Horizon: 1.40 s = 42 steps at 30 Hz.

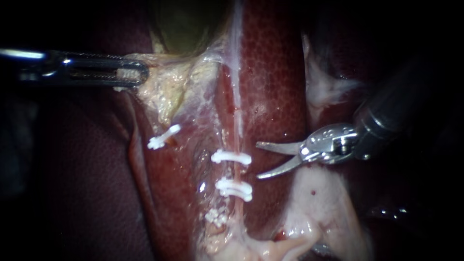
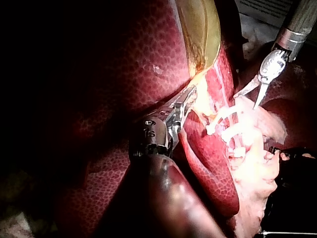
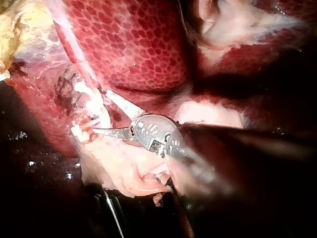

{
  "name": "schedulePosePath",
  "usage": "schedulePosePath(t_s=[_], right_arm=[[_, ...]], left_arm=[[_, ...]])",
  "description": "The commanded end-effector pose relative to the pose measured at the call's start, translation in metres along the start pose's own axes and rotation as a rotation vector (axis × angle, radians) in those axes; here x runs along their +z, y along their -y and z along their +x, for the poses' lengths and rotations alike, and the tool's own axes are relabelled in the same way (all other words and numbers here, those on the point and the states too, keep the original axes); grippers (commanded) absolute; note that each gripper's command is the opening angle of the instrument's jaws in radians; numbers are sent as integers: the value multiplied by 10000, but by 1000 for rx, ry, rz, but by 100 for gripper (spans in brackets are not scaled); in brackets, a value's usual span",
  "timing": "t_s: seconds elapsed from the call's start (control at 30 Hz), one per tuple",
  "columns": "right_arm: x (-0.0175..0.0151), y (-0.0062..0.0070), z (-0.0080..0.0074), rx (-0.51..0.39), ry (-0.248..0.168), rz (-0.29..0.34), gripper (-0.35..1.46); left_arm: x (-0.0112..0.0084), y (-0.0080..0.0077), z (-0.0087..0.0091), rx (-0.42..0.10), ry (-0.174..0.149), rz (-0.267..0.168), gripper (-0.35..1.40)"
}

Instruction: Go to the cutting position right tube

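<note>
While the broad, dark-red mottled liver [image 1: 275, 72] fills the field, the yellow-green gallbladder [image 1: 183, 24] sits at the top. My left instrument [image 1: 137, 73], steel with long slotted jaws, is clamped on the pale yellowish tissue [image 1: 164, 92] beneath it. My right instrument [image 1: 257, 160] holds its curved blades parted just beside the thin pale right tube [image 1: 238, 121], not touching it, level with the gap between the upper white plastic clip [image 1: 231, 157] and the lower clip [image 1: 234, 189].
</note>
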<state>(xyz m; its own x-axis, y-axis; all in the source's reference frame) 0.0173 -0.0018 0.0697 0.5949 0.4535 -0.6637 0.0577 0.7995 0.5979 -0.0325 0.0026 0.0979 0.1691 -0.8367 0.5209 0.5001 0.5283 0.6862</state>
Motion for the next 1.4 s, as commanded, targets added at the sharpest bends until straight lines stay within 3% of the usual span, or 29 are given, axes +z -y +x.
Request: schedulePosePath(t_s=[0.03,0.37,0.63,0.93,1.4], right_arm=[[7,1,-3,4,5,6,143],[32,3,-12,31,22,34,143],[40,2,-10,49,9,56,143],[53,0,-4,54,-24,132,143],[76,-23,5,55,-10,227,141]], left_arm=[[0,0,0,0,0,0,-35],[0,0,1,0,0,0,-35],[0,0,1,0,0,0,-35],[0,0,1,0,0,0,-35],[0,0,1,0,0,-1,-35]])
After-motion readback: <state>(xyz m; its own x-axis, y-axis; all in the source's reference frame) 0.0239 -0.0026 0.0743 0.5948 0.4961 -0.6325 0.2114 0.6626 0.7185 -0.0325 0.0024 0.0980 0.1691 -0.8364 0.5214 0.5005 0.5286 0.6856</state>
